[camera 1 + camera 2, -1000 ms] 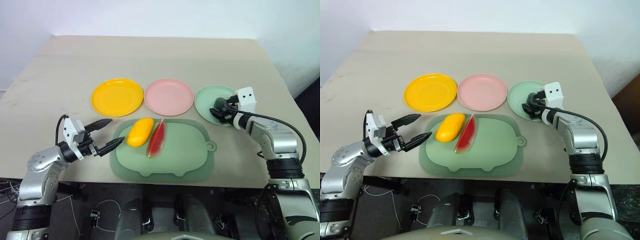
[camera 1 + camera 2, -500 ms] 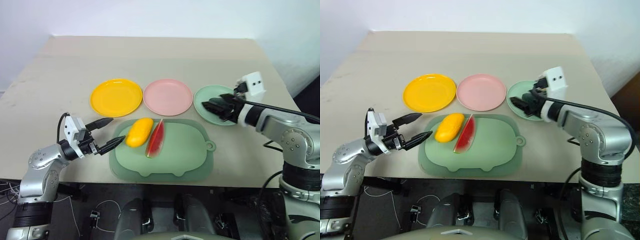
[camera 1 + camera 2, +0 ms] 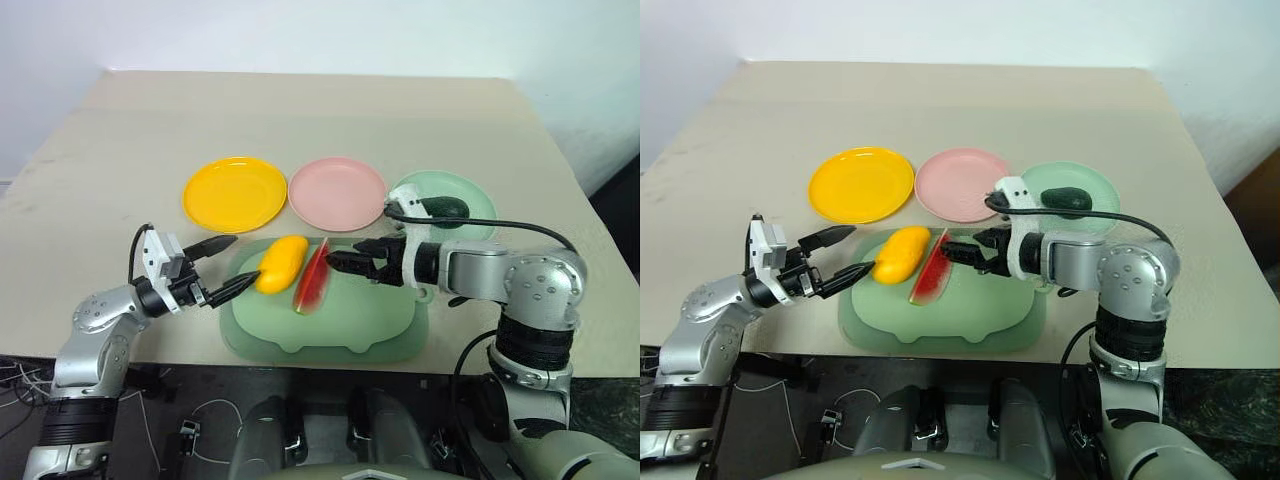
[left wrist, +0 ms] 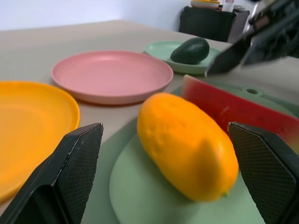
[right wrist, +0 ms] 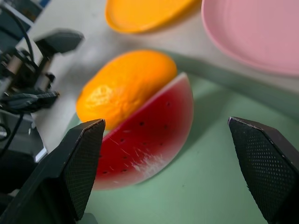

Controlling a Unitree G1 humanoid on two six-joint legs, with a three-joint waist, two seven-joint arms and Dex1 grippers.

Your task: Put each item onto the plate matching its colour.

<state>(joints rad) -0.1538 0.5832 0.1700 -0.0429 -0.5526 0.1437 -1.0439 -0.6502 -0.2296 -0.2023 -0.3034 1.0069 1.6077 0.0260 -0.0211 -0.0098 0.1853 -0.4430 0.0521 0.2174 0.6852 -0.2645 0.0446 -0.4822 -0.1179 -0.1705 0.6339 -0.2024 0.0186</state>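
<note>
Beige table against a pale wall, seen from the head camera: yellow plate, pink plate and mint plate in a row across it, avocado resting on the mint plate. Nearer, pig-shaped green mat carrying mango and watermelon wedge side by side, touching or nearly so. Left gripper at the mat's left edge, fingers spread wide, empty, pointing at the mango. Right gripper reaching across over the mat, fingers parted, empty, tips just beside the wedge's far end. Left wrist camera: both spread fingers framing the mango, wedge behind it, pink plate and yellow plate beyond, avocado on the mint plate, a black finger of the other gripper above the wedge. Right wrist camera: spread fingers either side of the wedge, mango against its flesh side, yellow plate and pink plate at the far edge, left gripper beside the mango.
</note>
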